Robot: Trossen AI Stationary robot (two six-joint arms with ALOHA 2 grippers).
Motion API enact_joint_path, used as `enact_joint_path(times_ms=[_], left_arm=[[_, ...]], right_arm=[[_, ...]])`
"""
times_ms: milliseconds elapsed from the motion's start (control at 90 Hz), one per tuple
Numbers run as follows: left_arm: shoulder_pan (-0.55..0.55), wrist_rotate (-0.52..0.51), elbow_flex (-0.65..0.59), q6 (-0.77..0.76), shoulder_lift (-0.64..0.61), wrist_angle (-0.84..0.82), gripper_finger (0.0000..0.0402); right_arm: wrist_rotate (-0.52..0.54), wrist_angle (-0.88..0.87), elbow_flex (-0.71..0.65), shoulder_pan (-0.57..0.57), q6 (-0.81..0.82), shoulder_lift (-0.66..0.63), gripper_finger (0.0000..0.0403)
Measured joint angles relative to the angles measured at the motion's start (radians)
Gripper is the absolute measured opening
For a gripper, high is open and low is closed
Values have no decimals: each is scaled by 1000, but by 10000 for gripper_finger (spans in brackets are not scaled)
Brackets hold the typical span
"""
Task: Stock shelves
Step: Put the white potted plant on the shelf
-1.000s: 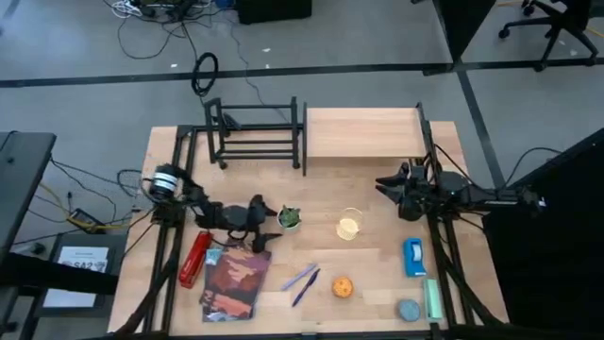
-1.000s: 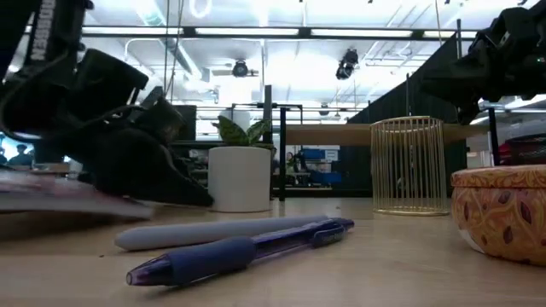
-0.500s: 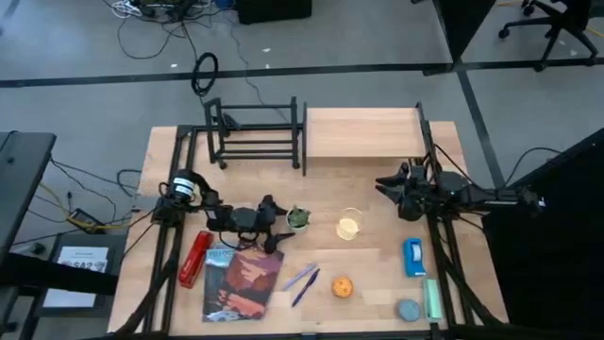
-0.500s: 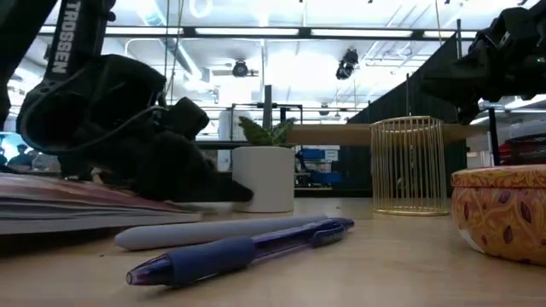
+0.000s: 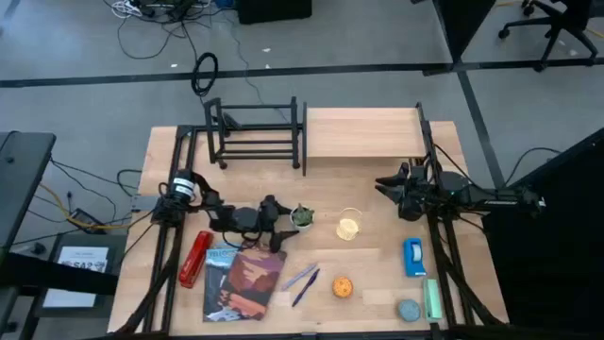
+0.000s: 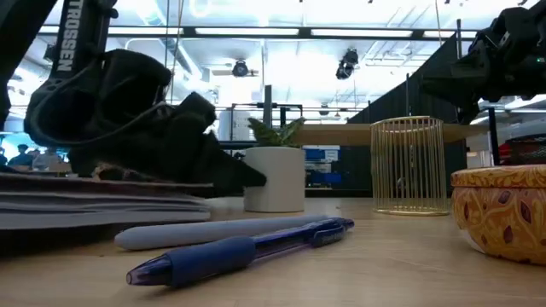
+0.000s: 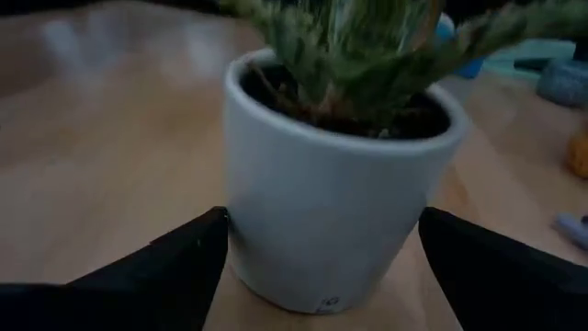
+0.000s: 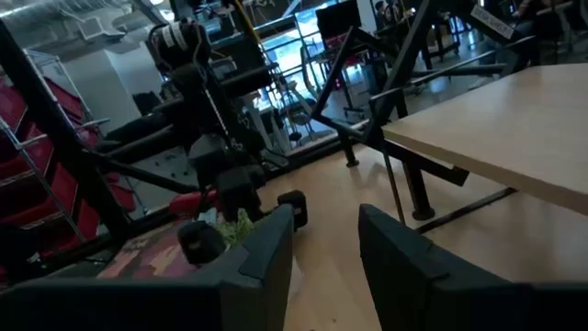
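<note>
Right now the left gripper is down low near the middle of the big wooden tabletop, its two dark fingers spread apart on either side of a small white ceramic pot with a spiky green plant. From the wrist view the fingers flank the pot's lower wall, but I cannot tell whether they actually touch it; the pot stands upright on the wood. Just in front of that arm lies a colourful magazine with a reddish cover, and beside it a red stapler-like tool.

Over on the other side, the right gripper hangs above the table, near the front corner of the pale wooden plank shelf on black posts. Its fingers are parted with nothing between them.

The low black metal-bar rack with upright ends sits at the far edge of the table, just beside the plank shelf, and both are well apart from the plant.

Scattered in the near part of the table are a gold wire cup, a pale grey marker and a blue pen lying together, a round orange patterned tin, a blue tape dispenser, a small grey-blue round lid and a pale green bar.
</note>
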Motion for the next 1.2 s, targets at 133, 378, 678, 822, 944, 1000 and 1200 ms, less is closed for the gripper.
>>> enact_joint_path(times_ms=[133, 378, 678, 822, 944, 1000, 1200], left_arm=[[16, 8, 48, -1, 0, -79, 332], [45, 75, 88, -6, 0, -114, 328], [38, 101, 89, 77, -2, -41, 328], [53, 134, 102, 103, -2, -86, 328], [59, 154, 166, 96, -2, -182, 331], [68, 175, 202, 103, -2, -248, 333], [81, 211, 315, 202, -2, -429, 343]], right_arm=[[0, 0, 0, 0, 0, 0, 98], [0, 0, 0, 0, 0, 0, 98], [0, 0, 0, 0, 0, 0, 98], [0, 0, 0, 0, 0, 0, 98], [0, 0, 0, 0, 0, 0, 98], [0, 0, 0, 0, 0, 0, 98], [0, 0, 0, 0, 0, 0, 98]])
